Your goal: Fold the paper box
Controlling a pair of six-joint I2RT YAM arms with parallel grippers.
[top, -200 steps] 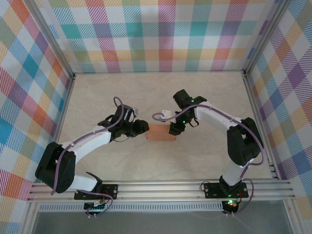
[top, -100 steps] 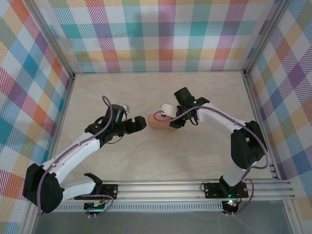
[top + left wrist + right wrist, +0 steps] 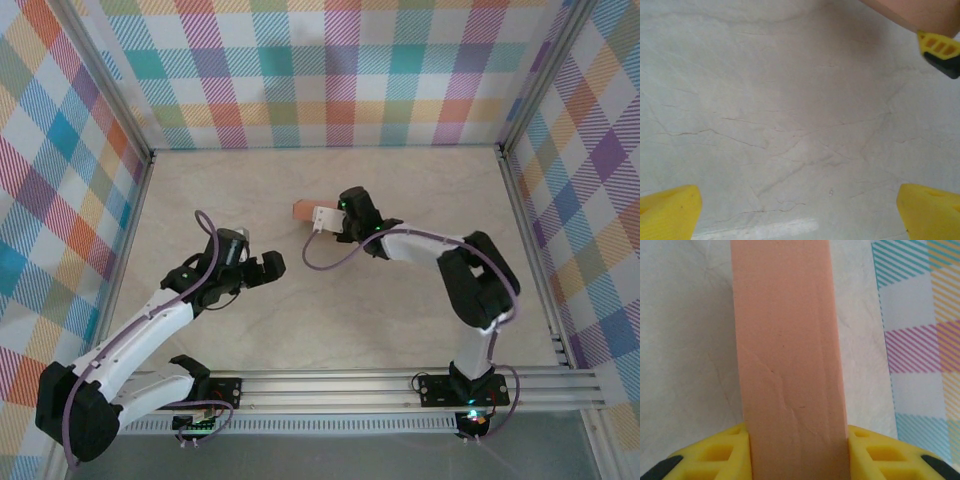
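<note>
The paper box (image 3: pixel 790 355) sits clamped between the right gripper's (image 3: pixel 316 213) yellow fingers (image 3: pixel 715 452), one pressed to each broad side, its narrow face showing, over the table's (image 3: pixel 400 300) middle. The left gripper (image 3: pixel 272 264) is well apart from it, jaws spread wide over bare tabletop, holding nothing.

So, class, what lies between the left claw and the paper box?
Nothing: in the top view, bare table separates the open left claw from the paper box, which the right claw grips.
</note>
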